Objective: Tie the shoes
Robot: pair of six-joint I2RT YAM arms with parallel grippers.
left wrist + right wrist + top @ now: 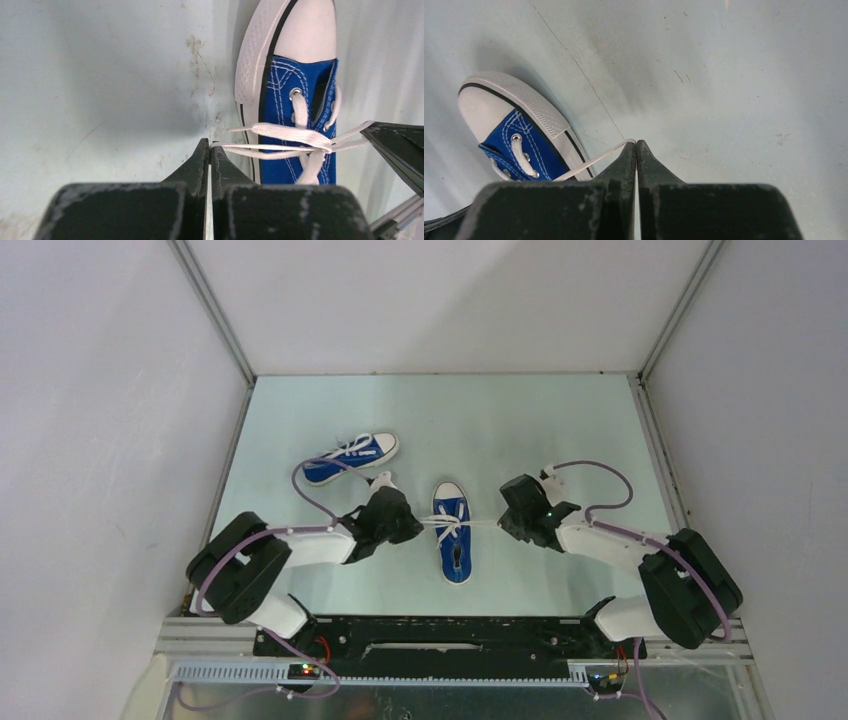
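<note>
A blue sneaker [452, 532] with a white toe cap lies mid-table, toe pointing away from the arms. Its white laces [447, 526] are stretched out sideways to both grippers. My left gripper [412, 523] is shut on a lace loop just left of the shoe; the loop runs from the fingertips [210, 146] to the knot [320, 145] over the shoe [300, 100]. My right gripper [505, 522] is shut on a lace loop to the right of the shoe; the lace [594, 160] runs taut from the shoe [519, 142] to my gripper [636, 143]. The second sneaker [350, 457] lies back left.
White enclosure walls with metal corner posts [215, 315] surround the pale green table [560, 430]. The arms' base rail [450, 640] runs along the near edge. Purple cables [600, 475] loop off both wrists.
</note>
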